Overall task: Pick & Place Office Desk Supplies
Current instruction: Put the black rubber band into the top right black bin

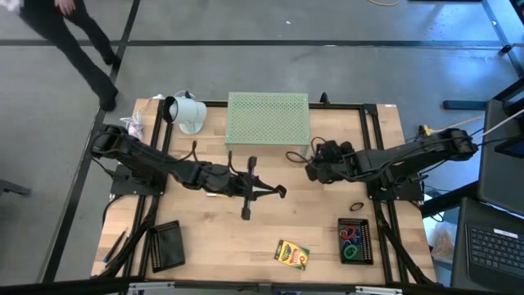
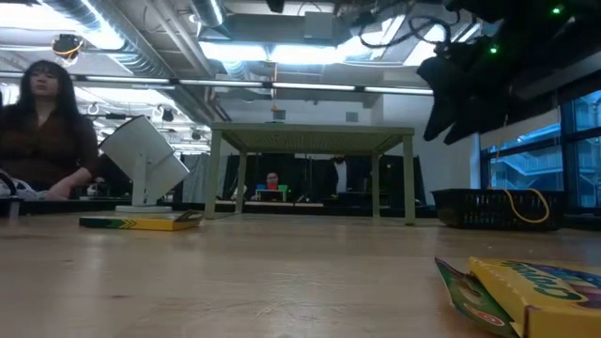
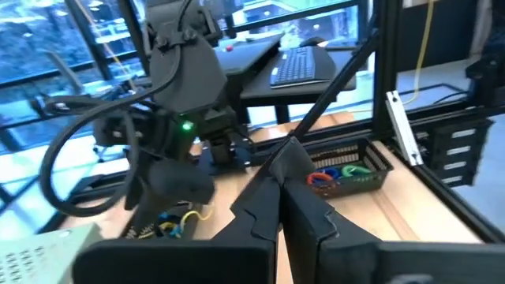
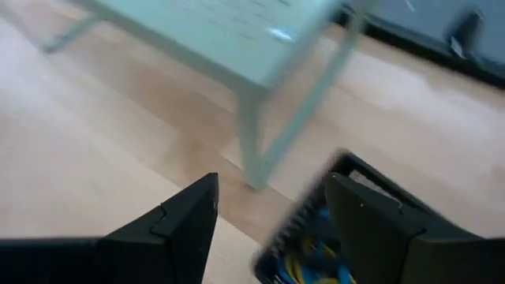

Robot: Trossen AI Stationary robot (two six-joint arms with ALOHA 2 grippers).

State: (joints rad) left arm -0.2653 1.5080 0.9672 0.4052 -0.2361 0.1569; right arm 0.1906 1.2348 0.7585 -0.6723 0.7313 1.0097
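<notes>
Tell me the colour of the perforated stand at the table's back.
Pale green perforated stand; the high view shows it best.

Bright ceiling strip lights (image 2: 272,52) glare in the low view; the right wrist view is motion-blurred.

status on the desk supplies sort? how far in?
Looks partway. Done: coloured rubber-band loops sit in the black tray on the right. In hand: nothing visible; left hand shut mid-table, right hand open near the green stand. Left: crayon box and a dark loop on the table.

Legible text on the crayon box.
</notes>
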